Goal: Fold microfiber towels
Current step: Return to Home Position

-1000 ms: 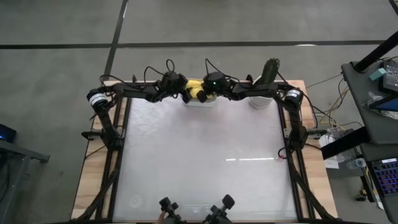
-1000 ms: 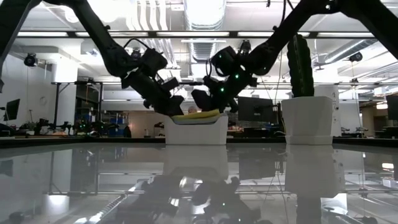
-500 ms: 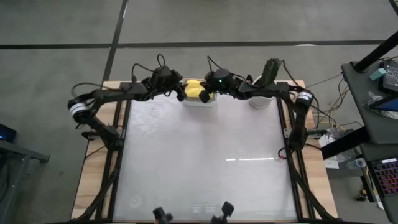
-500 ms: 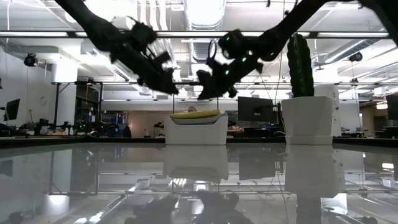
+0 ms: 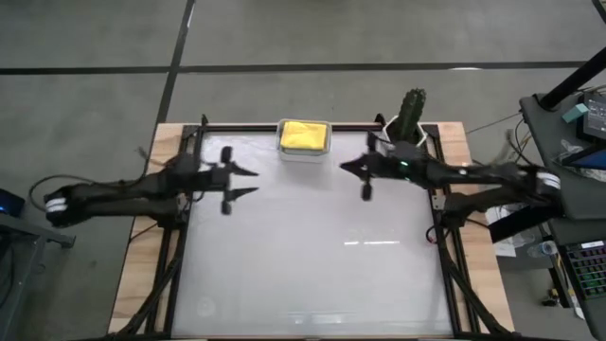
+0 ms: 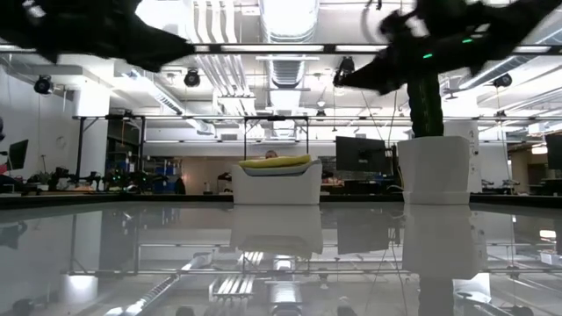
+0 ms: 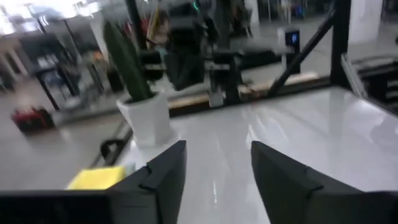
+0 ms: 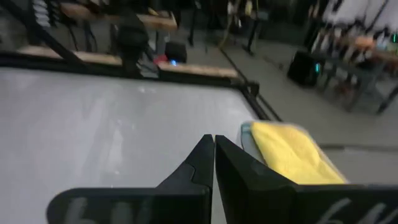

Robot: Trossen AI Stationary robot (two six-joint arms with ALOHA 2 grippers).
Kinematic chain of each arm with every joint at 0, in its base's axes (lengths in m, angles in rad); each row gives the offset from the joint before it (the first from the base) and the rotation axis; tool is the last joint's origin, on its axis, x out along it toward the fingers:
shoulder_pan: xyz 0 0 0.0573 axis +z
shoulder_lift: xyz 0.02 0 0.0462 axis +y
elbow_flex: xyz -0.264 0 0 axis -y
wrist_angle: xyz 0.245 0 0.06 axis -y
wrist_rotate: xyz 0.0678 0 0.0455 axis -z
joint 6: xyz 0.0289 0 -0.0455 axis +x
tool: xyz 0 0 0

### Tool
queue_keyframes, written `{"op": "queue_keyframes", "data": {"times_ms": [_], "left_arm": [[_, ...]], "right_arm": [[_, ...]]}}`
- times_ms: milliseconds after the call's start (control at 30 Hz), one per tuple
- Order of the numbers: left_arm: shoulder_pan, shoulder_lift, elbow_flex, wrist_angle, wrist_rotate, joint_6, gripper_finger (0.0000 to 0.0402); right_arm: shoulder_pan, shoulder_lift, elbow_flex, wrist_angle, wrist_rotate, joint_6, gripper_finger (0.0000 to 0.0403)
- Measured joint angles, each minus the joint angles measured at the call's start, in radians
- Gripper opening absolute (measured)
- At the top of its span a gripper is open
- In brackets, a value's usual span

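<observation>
A yellow microfiber towel [image 5: 303, 134] lies folded on top of the white tub [image 5: 303, 152] at the middle of the table's far edge; it also shows in the low view [image 6: 275, 161] and both wrist views [image 7: 96, 178] [image 8: 289, 152]. A grey-blue towel shows under the yellow one. My left gripper [image 5: 254, 182] hovers open left of the tub, level, with nothing between its fingers [image 7: 217, 168]. Level and shut, my right gripper [image 5: 344, 167] hovers right of the tub, its fingers closed together [image 8: 213, 144] on nothing.
A cactus in a white pot [image 5: 405, 123] stands at the far right corner, close behind my right arm [image 6: 432, 167]. The glossy white tabletop [image 5: 312, 256] stretches toward the near edge inside a dark frame [image 5: 180, 237].
Both grippers have left the tub and risen. My left gripper has swung toward the table's left edge, my right toward the right edge, both a little nearer, and both have tipped up from slanting down to level. The yellow towel has stayed on the tub.
</observation>
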Motion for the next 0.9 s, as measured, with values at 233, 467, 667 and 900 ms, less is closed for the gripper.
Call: {"op": "queue_keyframes", "data": {"times_ms": [233,467,667,900], "left_arm": [[0.001,-0.322,-0.186,0.003,-0.006,-0.031,0.0101],[0.001,-0.558,-0.351,0.011,0.001,-0.085,0.0037],[0.001,-0.631,-0.374,0.002,0.052,-0.089,0.0002],[0.000,-0.576,-0.374,0.006,0.088,-0.190,0.0006]], "right_arm": [[0.045,-0.335,-0.228,0.046,-0.012,-0.002,0.0009],[0.051,-0.568,-0.440,0.221,-0.075,0.047,0.0009],[0.051,-0.751,-0.526,0.216,-0.091,0.084,0.0009],[0.051,-0.910,-0.526,0.127,-0.254,0.247,0.0009]]}}
